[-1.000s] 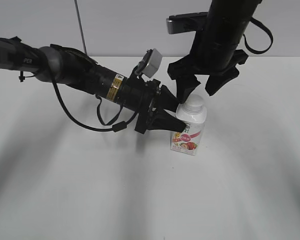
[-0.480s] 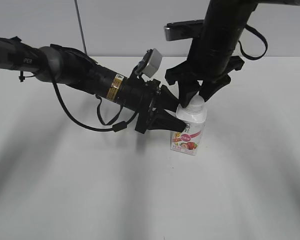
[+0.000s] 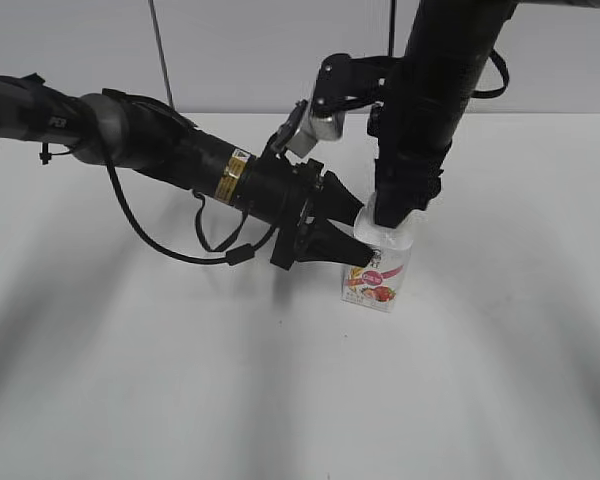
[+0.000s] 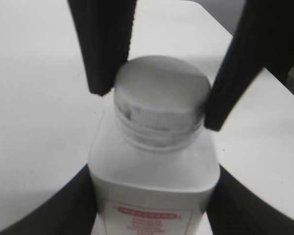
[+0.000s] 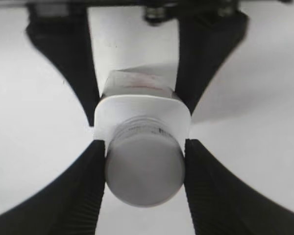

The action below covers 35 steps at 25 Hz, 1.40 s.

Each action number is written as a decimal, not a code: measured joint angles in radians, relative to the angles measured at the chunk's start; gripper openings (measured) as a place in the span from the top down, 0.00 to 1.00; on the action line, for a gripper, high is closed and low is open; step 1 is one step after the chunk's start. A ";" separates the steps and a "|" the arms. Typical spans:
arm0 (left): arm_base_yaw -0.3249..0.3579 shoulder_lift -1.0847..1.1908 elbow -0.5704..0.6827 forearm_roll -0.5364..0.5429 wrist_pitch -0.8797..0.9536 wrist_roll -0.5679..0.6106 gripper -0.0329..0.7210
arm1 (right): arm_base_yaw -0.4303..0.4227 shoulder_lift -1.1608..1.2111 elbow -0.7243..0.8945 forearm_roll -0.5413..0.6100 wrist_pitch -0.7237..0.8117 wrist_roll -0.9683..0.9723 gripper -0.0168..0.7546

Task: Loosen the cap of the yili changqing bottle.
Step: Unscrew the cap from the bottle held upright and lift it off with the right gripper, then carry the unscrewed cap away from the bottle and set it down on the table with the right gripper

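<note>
Left claw grips the bottle, right claw clamps the cap; weak hold probably lets the bottle spin along.

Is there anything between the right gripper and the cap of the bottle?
Nothing visible. The right gripper has its fingers pressed on both sides of the cap. The left gripper holds the bottle lower, at the body.
</note>
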 joint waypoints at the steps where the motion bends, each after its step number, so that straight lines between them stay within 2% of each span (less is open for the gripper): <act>1: 0.000 0.000 0.000 0.001 0.000 0.000 0.42 | 0.000 0.000 0.000 0.000 0.001 -0.152 0.48; 4: 0.000 0.000 0.000 0.001 0.000 -0.001 0.42 | 0.000 0.000 -0.001 -0.002 0.001 -0.501 0.48; 6: 0.000 0.000 0.000 0.001 0.000 -0.001 0.42 | 0.000 0.000 -0.001 -0.002 0.000 -0.616 0.48; 14: 0.000 0.000 0.000 -0.002 0.000 -0.007 0.42 | 0.000 -0.002 -0.053 -0.002 0.049 -0.656 0.48; 19: 0.001 -0.004 0.000 -0.001 0.001 -0.008 0.42 | 0.000 -0.017 -0.121 -0.005 0.057 -0.369 0.48; 24: 0.003 -0.046 0.002 0.010 0.064 -0.008 0.42 | -0.001 -0.025 -0.137 -0.033 0.059 0.065 0.48; 27: 0.004 -0.060 0.002 -0.001 0.098 -0.008 0.42 | -0.013 -0.025 -0.137 -0.073 0.060 0.418 0.48; 29: 0.004 -0.060 0.002 -0.021 0.113 -0.008 0.42 | -0.031 -0.025 -0.137 -0.080 0.060 0.588 0.48; 35: 0.004 -0.060 0.002 -0.060 0.138 -0.008 0.42 | -0.149 -0.025 -0.117 -0.082 0.057 0.735 0.48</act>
